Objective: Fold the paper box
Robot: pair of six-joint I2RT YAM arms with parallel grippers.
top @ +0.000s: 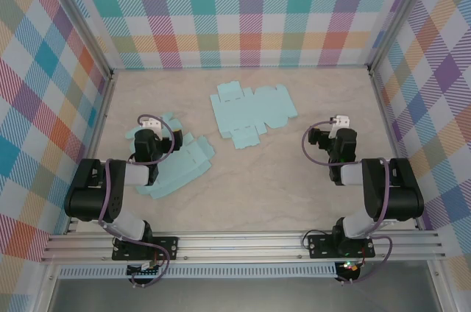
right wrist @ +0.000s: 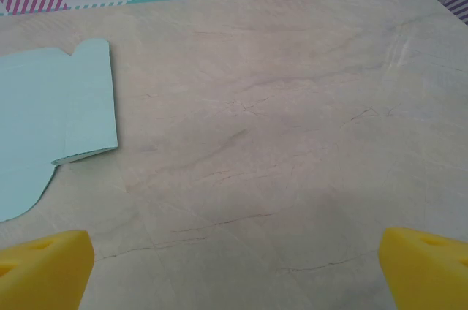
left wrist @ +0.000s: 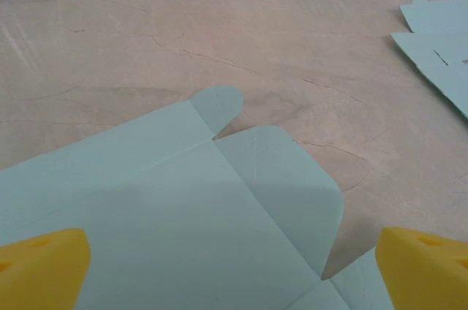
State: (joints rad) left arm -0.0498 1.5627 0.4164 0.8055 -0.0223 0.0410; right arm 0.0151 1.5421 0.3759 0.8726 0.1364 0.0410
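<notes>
Under my left gripper [left wrist: 234, 270], at 9 o'clock on the table [top: 280, 187], one pale blue paper box blank [top: 180, 168] lies flat and unfolded. My fingers are spread wide, holding nothing. A second blank [top: 254, 112] lies at 12 o'clock. My right gripper [right wrist: 234, 270], at 3 o'clock, is likewise spread over bare tabletop.

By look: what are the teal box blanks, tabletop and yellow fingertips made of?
Teal box blanks: thin corrugated cardboard, matte; lying flat, with die-cut tabs and pressed crease lines.
Tabletop: beige stone pattern with fine dark veins, low sheen; real stone or printed laminate, cannot tell.
Yellow fingertips: matte, uniform colour, probably plastic or rubber; unclear which.
</notes>
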